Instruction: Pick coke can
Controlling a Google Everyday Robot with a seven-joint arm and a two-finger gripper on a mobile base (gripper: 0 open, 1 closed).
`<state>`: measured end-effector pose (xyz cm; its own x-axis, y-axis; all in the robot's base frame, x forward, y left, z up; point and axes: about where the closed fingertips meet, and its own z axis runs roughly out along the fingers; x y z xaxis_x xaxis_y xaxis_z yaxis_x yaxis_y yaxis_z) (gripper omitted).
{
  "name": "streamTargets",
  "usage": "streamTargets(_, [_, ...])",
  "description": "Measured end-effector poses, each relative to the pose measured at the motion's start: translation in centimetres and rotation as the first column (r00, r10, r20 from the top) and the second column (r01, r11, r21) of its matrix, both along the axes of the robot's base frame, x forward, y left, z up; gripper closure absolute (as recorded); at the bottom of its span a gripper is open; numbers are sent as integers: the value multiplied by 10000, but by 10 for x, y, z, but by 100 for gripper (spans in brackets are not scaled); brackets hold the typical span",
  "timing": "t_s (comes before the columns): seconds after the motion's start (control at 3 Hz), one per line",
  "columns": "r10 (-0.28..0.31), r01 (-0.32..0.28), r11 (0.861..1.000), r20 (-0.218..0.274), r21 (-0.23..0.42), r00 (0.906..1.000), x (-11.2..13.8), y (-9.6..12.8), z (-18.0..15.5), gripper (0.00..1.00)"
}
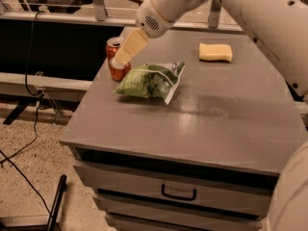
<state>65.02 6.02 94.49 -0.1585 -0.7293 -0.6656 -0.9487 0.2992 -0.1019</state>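
The coke can (114, 71) is a small red can with a silver top. It stands upright near the left edge of the grey cabinet top (226, 114). My gripper (121, 57) hangs from the white arm and reaches down from the upper right. Its cream-coloured fingers (132, 44) overlap the can's right side and hide part of it. I cannot tell whether they touch the can.
A green chip bag (150, 81) lies just right of the can. A yellow sponge (215, 52) lies at the back right. The cabinet has drawers with a dark handle (178, 193) at the front. Cables (24, 172) run across the floor at left.
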Motion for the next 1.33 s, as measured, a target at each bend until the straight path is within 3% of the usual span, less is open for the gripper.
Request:
streamTargets(0.33, [26, -36, 9991, 258, 415, 9997, 12, 14, -9, 0])
streamTargets(0.67, [30, -56, 9978, 380, 668, 9993, 21, 27, -16, 12])
streamTargets(1.0, [-47, 22, 9972, 328, 753, 9995, 27, 36, -27, 43])
streamTargets(1.33, [142, -115, 9946, -252, 1032, 9996, 29, 39, -29, 74])
